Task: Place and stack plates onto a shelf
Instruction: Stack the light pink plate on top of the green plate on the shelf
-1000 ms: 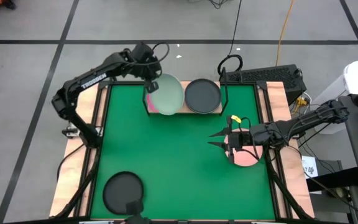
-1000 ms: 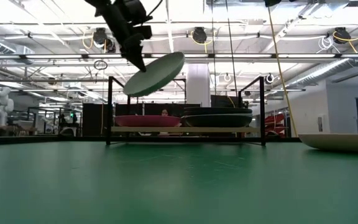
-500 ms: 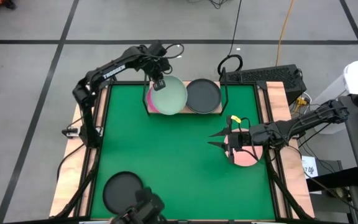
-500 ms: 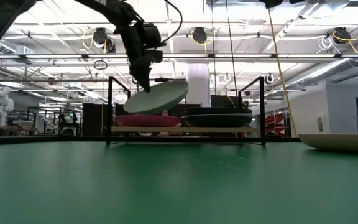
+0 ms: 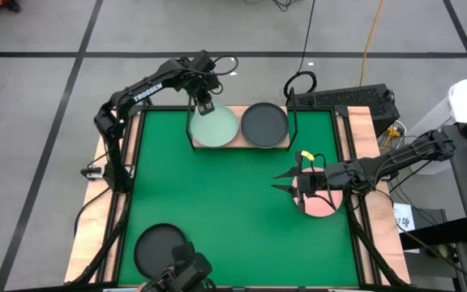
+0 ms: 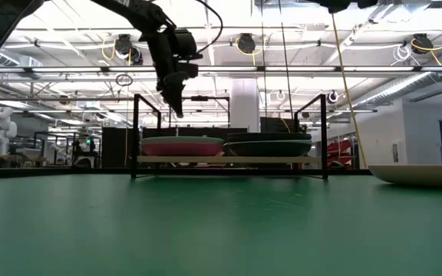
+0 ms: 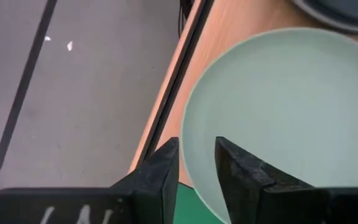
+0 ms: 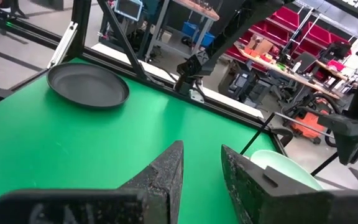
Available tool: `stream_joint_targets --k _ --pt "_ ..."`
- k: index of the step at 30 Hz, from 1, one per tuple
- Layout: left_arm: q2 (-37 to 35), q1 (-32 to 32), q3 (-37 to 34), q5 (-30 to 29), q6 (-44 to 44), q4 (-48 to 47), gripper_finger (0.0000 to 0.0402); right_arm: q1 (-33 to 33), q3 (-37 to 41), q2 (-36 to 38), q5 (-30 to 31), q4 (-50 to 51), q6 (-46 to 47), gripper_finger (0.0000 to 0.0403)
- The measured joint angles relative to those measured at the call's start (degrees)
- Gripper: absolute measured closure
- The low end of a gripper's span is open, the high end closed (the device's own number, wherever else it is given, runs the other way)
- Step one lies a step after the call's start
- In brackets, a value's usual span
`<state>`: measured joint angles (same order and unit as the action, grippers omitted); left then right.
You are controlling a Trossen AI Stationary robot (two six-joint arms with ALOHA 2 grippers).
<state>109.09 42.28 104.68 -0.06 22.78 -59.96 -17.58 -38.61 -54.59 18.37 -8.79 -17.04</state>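
Left arm reached from the table's left edge to the far side, elbow bent high, forearm running toward the far-left area. Left gripper [image 5: 204, 104] pointed downward; in the low view [image 6: 176, 106] it hung with its tips down, clear of anything beneath. Left wrist view showed its two fingers [image 7: 160, 177] close together with only a narrow gap, nothing between them.

Right arm came in from the table's right edge, stretched out high and nearly straight toward the middle. Right gripper [image 5: 284, 182] pointed left, fingers [image 8: 163, 168] spread apart, holding nothing.
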Motion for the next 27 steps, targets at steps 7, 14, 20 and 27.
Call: stream_joint_targets --k 7,14,20,27 --pt "-8.90 -1.63 0.00 6.86 -2.35 1.43 0.0290 0.02 0.04 -0.02 4.06 1.46 1.76 0.0312" --pt "-23.66 -7.22 -1.28 7.50 -6.52 9.75 0.0289 -0.34 0.07 -0.02 9.63 6.71 3.76 0.0312" --pt "-36.79 -16.62 -12.62 1.55 -10.85 17.80 0.0289 -0.50 -0.14 -0.02 11.75 11.89 7.40 0.0312" --pt "-50.42 -28.83 -34.15 -8.75 -15.88 31.22 0.0289 -0.50 -2.37 -0.78 14.76 13.90 8.70 0.0312"
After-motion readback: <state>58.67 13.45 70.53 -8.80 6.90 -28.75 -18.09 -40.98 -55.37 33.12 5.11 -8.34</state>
